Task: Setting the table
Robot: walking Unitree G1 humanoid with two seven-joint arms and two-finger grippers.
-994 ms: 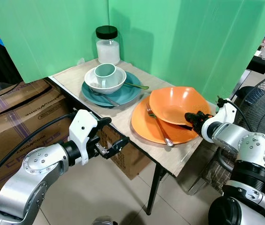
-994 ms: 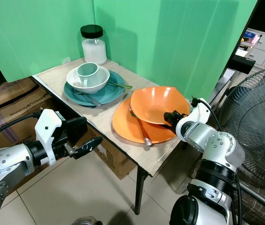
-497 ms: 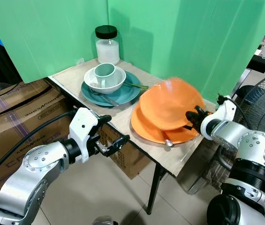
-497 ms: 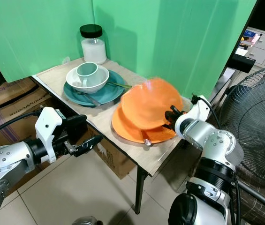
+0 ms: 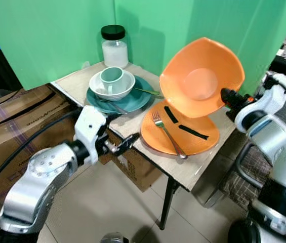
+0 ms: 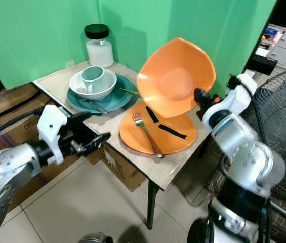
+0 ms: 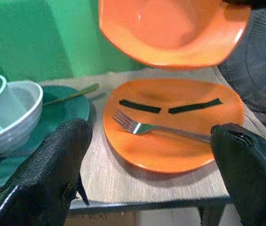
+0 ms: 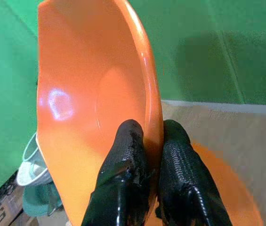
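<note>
Tilting steeply in the air above the tabletop (image 5: 132,126), an orange bowl (image 5: 201,78) is gripped at its rim by the right pincer (image 5: 227,97), whose two black fingers (image 8: 125,188) are clenched on either side of the bowl's edge; hollow side faces the robot. Beneath it, flat on the tabletop: an orange plate (image 5: 180,134) bearing a silver fork (image 5: 167,134) and two black strips (image 5: 193,132). Beside the plate, toward the robot's left: a teal plate (image 5: 132,101) carrying a white bowl (image 5: 113,87) with a pale green mug (image 5: 111,77) standing inside it, plus cutlery lying on the plate's rim. Behind these, near the green backdrop (image 5: 56,30): a glass jar (image 5: 114,46) with a black lid, holding white contents. Left pincer (image 5: 120,144), fingers spread and grasping nothing, hovers just off the tabletop's near edge, level with the orange plate. Surroundings: cardboard boxes (image 5: 11,121) under and left of the tabletop, a fan's wire cage (image 6: 284,116) on the right, tiled floor (image 5: 117,207) below.
</note>
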